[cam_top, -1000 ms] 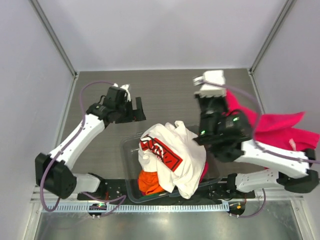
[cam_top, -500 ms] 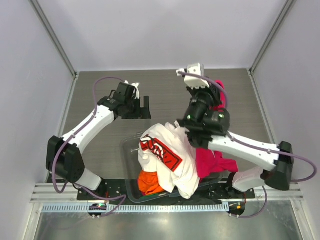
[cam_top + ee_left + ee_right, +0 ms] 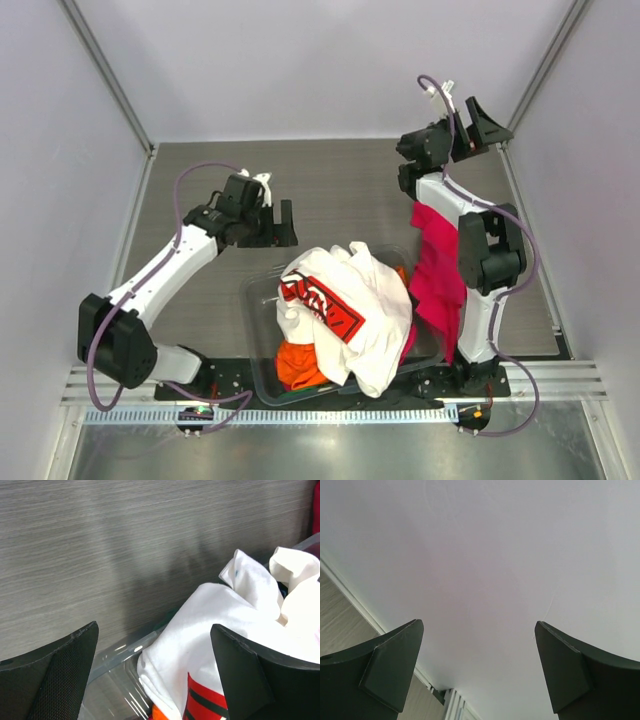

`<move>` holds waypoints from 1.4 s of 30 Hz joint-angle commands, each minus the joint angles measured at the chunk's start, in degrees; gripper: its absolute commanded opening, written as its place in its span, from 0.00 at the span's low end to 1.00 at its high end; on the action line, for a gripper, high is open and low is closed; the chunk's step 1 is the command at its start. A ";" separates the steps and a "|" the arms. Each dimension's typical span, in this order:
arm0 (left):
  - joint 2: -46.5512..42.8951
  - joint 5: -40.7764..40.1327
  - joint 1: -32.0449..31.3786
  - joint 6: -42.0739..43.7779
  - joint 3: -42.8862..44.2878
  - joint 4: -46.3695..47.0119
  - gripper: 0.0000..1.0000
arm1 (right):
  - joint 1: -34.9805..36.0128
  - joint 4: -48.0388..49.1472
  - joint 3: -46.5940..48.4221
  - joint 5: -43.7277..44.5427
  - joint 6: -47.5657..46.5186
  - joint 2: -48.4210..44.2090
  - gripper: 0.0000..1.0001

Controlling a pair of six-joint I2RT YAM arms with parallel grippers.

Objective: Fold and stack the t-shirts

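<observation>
left gripper (image 3: 154, 627): we see the jaws spread wide with nothing between them. It hovers left of centre in the top view, just beyond the bin's (image 3: 248, 300) upper-left corner.
right gripper (image 3: 479, 625): released and empty, fingers wide apart. It is raised at upper right, facing the white wall (image 3: 485, 545).
magenta-red t-shirt (image 3: 437, 280): right of centre, lying on the table beneath the right arm (image 3: 488, 255). It lies beside the bin's right rim.
white t-shirt (image 3: 365, 310): crumpled in the bin, lower centre, red-and-black print up.
orange t-shirt (image 3: 298, 365): beneath the white one, at the bin's lower left.
table (image 3: 340, 190): grey, under the bin.
</observation>
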 commanded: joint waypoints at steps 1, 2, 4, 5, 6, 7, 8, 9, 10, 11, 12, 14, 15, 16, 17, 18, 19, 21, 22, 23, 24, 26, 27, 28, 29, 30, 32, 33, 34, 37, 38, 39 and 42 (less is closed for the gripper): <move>-3.43 -0.25 -0.20 0.42 -1.28 -1.96 0.94 | 3.00 10.93 0.19 20.16 -1.86 -0.90 1.00; -4.57 -0.52 -0.28 0.42 -1.90 -1.88 0.94 | 4.04 10.93 -0.25 20.16 -1.86 -1.60 1.00; -5.46 -1.49 -0.28 -0.28 -3.57 -1.70 0.94 | 5.37 10.84 -1.48 20.16 -2.82 -4.94 1.00; -5.63 -1.23 -0.20 -0.89 -3.92 -1.35 0.95 | 7.11 10.93 -1.57 20.16 -3.35 -6.34 1.00; -5.81 -1.05 -0.20 -2.29 -4.10 -1.35 0.94 | 8.87 10.93 -1.40 20.16 -3.62 -9.58 1.00; -5.98 -0.26 -0.28 -3.35 -4.10 -1.26 0.94 | 10.98 11.19 -0.09 20.16 -3.80 -10.83 0.99; -6.33 0.35 -0.28 -4.49 -4.10 -0.39 0.95 | 16.57 11.80 0.71 20.07 -5.19 -12.15 1.00; -7.73 1.14 -0.20 -5.80 -4.19 0.49 0.95 | 19.58 14.24 1.58 20.07 -5.99 -13.90 1.00; -8.53 2.19 -0.20 -9.21 -4.27 1.54 0.95 | 22.66 15.31 3.25 20.16 -6.17 -14.53 1.00; -9.49 3.77 -0.28 -11.07 -4.45 4.16 0.95 | 26.95 15.49 3.96 20.07 -6.08 -14.88 1.00; -10.63 4.05 -0.28 -13.70 -4.10 5.06 0.95 | 34.30 15.76 4.84 19.99 -6.69 -14.80 1.00; -13.71 5.53 -1.07 -22.04 -3.66 9.17 0.95 | 41.47 21.70 9.66 18.15 -10.37 -13.04 1.00; -14.85 5.63 -1.86 -24.95 -3.75 11.11 0.95 | 46.28 21.65 10.98 17.36 -6.82 -12.60 1.00; -17.30 5.46 -2.91 -29.94 -4.10 15.92 1.00 | 48.07 21.74 14.39 16.13 -6.26 -10.68 1.00; -18.37 3.28 -5.62 -31.64 -4.19 17.97 1.00 | 49.65 21.65 16.86 15.86 -6.95 -8.58 1.00; -19.16 1.61 -7.12 -32.79 -3.75 19.29 1.00 | 51.15 21.65 20.28 15.59 -11.75 -5.94 1.00; -20.47 -0.33 -8.70 -33.50 -3.05 20.00 1.00 | 53.86 20.87 25.45 14.63 -9.62 -3.31 1.00; -21.36 -5.32 -13.00 -34.64 -0.51 20.36 1.00 | 55.99 1.31 26.72 11.64 2.03 -2.06 1.00; -21.89 -8.31 -14.77 -35.17 0.11 20.53 1.00 | 57.39 -3.35 30.91 10.76 7.49 -1.01 1.00; -22.50 -11.13 -18.70 -36.13 0.73 21.14 1.00 | 57.75 -8.97 32.60 9.45 10.76 -0.47 1.00; -22.68 -14.46 -20.57 -36.05 1.52 22.72 1.00 | 57.93 -12.68 33.66 8.92 13.40 -0.38 1.00; -23.12 -16.94 -25.39 -36.93 2.31 27.20 1.00 | 57.67 -21.89 34.29 7.86 19.30 -0.21 1.00; -22.95 -17.83 -27.16 -37.89 3.27 28.61 1.00 | 57.67 -24.38 34.55 7.42 20.80 0.66 1.00; -22.69 -19.92 -28.66 -38.25 3.81 31.23 1.00 | 57.76 -26.67 36.38 7.50 22.47 1.28 1.00; -21.73 -20.81 -31.89 -38.16 4.94 32.56 1.00 | 57.84 -29.65 37.35 7.50 24.40 1.98 1.00; -20.94 -21.52 -33.32 -37.99 5.56 33.71 1.00 | 57.93 -30.46 38.06 7.24 25.20 2.95 1.00; -19.44 -23.01 -36.74 -37.37 7.84 35.82 1.00 | 57.67 -36.04 39.12 6.28 30.86 4.01 1.00; -18.22 -23.80 -37.54 -37.02 8.64 35.83 1.00 | 57.58 -39.58 40.08 6.19 34.49 4.10 1.00; -17.94 -24.42 -38.16 -37.89 8.65 35.48 1.00 | 57.58 -40.48 40.09 5.49 36.44 3.32 1.00; -18.03 -26.62 -39.39 -40.00 6.54 40.71 1.00 | 57.67 -46.36 40.44 4.08 46.27 2.09 1.00; -17.85 -26.80 -39.66 -40.27 5.06 42.84 1.00 | 57.67 -49.77 41.05 4.16 49.00 1.91 1.00; -17.42 -26.71 -39.83 -40.62 4.69 44.77 1.00 | 57.67 -51.98 41.84 4.08 56.68 1.73 1.00; -13.73 -25.58 -41.06 -41.85 3.99 52.50 1.00 | 57.76 -58.85 42.20 3.02 70.42 -1.16 1.00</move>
